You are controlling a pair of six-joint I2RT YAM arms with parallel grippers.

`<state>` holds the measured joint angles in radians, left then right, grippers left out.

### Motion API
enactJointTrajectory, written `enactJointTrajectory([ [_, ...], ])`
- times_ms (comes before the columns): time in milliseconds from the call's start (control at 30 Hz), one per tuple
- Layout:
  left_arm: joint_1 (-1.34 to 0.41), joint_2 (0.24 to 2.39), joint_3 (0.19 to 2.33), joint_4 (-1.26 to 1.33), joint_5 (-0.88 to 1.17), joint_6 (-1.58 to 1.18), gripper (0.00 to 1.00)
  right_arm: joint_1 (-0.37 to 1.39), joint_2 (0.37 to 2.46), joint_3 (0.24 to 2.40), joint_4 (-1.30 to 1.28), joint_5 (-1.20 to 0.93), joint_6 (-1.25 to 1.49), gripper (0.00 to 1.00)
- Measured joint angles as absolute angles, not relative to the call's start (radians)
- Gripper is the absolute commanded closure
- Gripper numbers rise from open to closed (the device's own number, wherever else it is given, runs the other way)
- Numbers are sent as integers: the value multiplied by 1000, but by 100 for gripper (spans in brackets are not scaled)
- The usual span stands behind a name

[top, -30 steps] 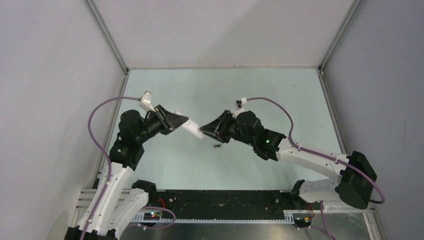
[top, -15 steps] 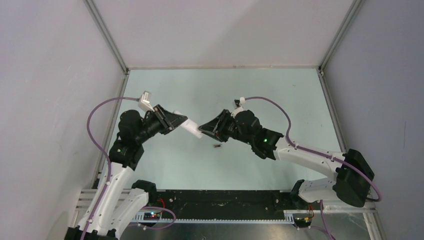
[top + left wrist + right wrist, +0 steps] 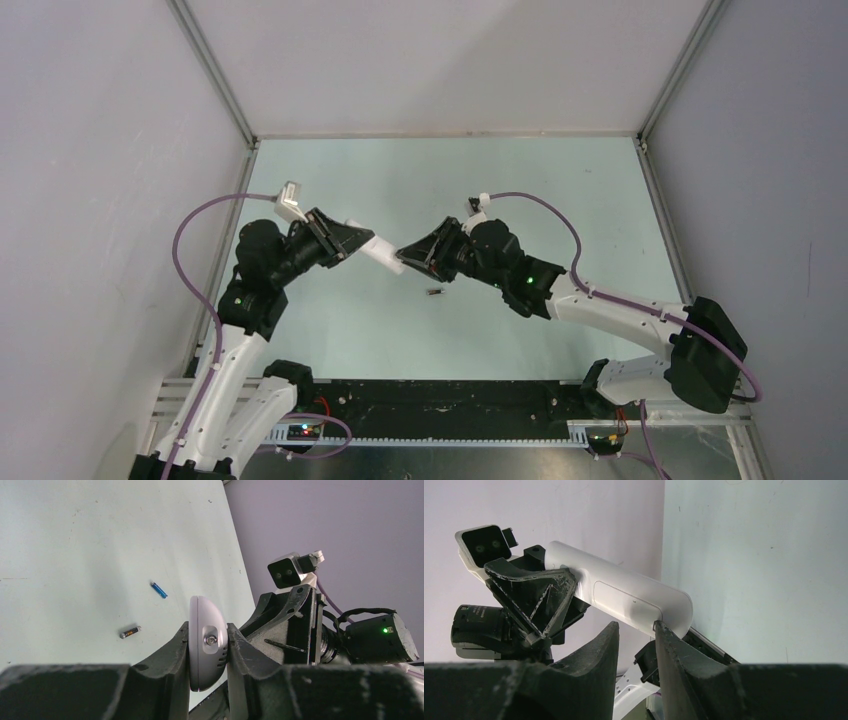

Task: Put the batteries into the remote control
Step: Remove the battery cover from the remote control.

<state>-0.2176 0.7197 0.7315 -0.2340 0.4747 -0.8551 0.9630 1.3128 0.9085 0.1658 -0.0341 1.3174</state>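
Note:
My left gripper [image 3: 365,243] is shut on the white remote control [image 3: 383,254] and holds it above the table, its free end pointing right. In the left wrist view the remote [image 3: 207,645] stands edge-on, pinched between the fingers [image 3: 208,630]. My right gripper [image 3: 636,627] is nearly shut at the remote's free end [image 3: 624,592]. One fingertip [image 3: 658,626] touches the back by the cover seam, and nothing lies between the jaws. On the table lie the batteries: a dark one [image 3: 130,632], also seen from above [image 3: 434,292], and a blue one [image 3: 159,590].
Grey enclosure walls stand around the pale green table [image 3: 560,190]. The two arms meet over its middle, with cables looping behind them. The black base rail [image 3: 440,400] runs along the near edge.
The right arm has crept slightly left, towards the remote's free end. The left arm and the remote have held still.

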Motion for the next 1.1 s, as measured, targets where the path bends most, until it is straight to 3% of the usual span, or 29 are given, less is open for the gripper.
enactJointTrajectory([
  [1100,-216,726,715,-227,445,-809,100,958,1319,902,192,-35,1317,63],
])
